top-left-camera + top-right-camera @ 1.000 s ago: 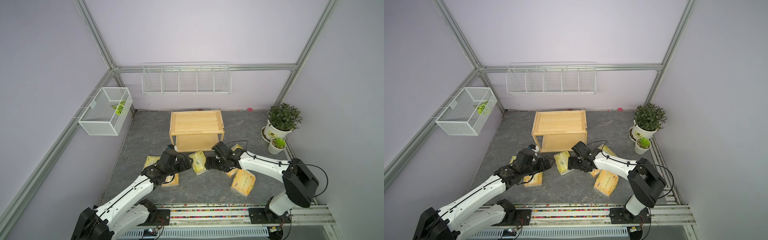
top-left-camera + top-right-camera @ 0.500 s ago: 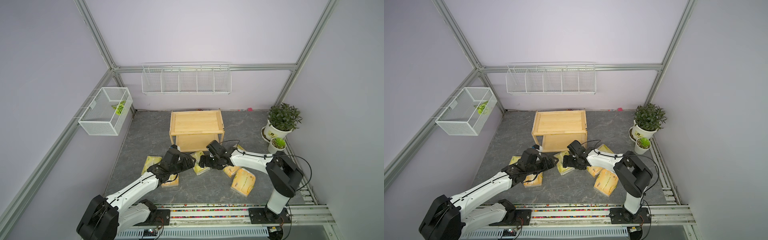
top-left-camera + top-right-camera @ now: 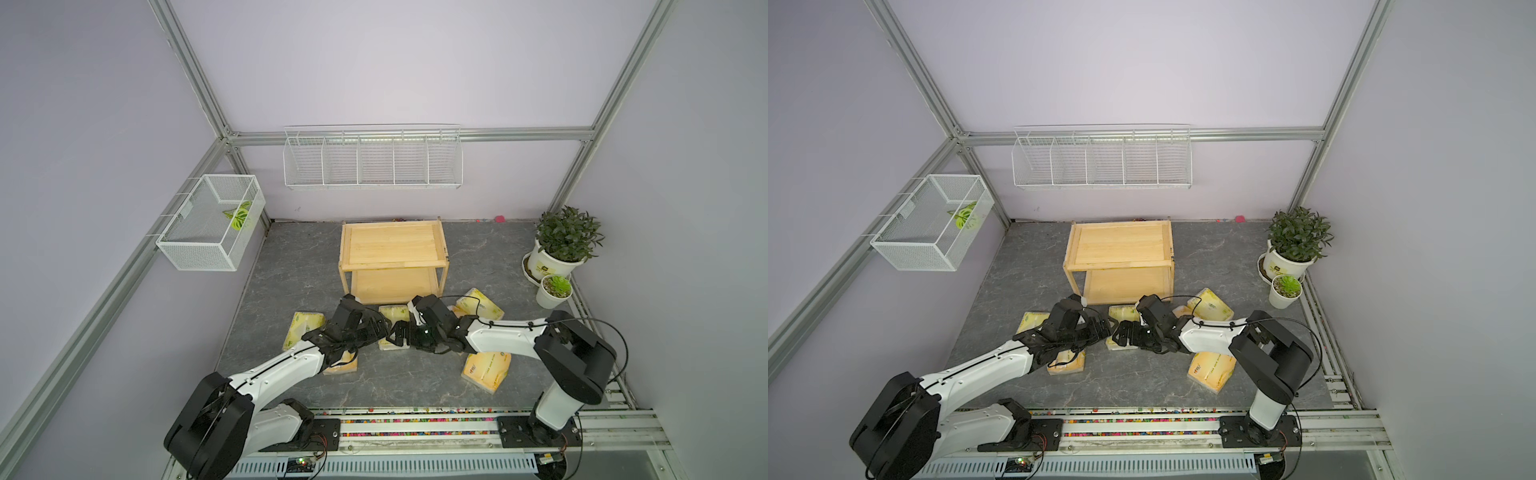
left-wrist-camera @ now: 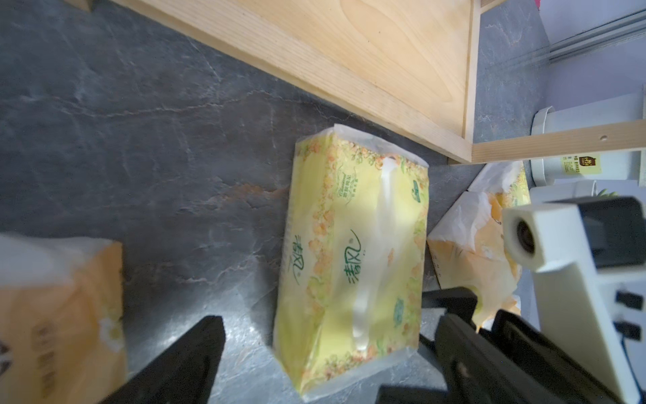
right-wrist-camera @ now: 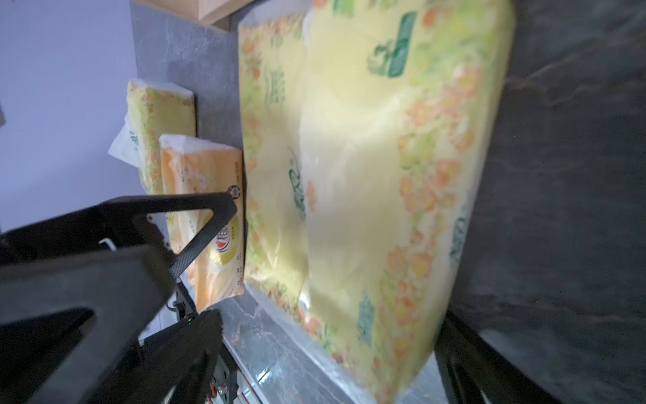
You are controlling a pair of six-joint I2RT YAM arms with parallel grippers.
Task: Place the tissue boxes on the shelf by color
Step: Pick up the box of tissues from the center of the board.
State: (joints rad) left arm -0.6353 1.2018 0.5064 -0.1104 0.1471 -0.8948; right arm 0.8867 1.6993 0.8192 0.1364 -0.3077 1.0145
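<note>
A pale yellow-green tissue box (image 3: 393, 316) (image 3: 1122, 312) lies on the floor just in front of the wooden shelf (image 3: 394, 257) (image 3: 1121, 253). Both grippers meet at its near end. My left gripper (image 3: 380, 330) (image 4: 328, 335) is open, with the box (image 4: 353, 262) between its fingers. My right gripper (image 3: 400, 337) (image 5: 328, 325) is open too, straddling the same box (image 5: 367, 175). Other tissue boxes lie around: yellow-green ones (image 3: 303, 328) (image 3: 482, 305), and orange ones (image 3: 340, 365) (image 3: 486, 368). Both shelf boards are bare.
Two potted plants (image 3: 561, 245) stand at the right wall. A white mesh basket (image 3: 212, 228) hangs on the left wall and a white wire rack (image 3: 372, 160) on the back wall. The right arm's wrist camera (image 4: 559, 245) sits close beside my left gripper.
The right gripper has slid left and the left gripper down, so both now close in around the centre yellow-green box. The box has turned nearly square with the shelf.
</note>
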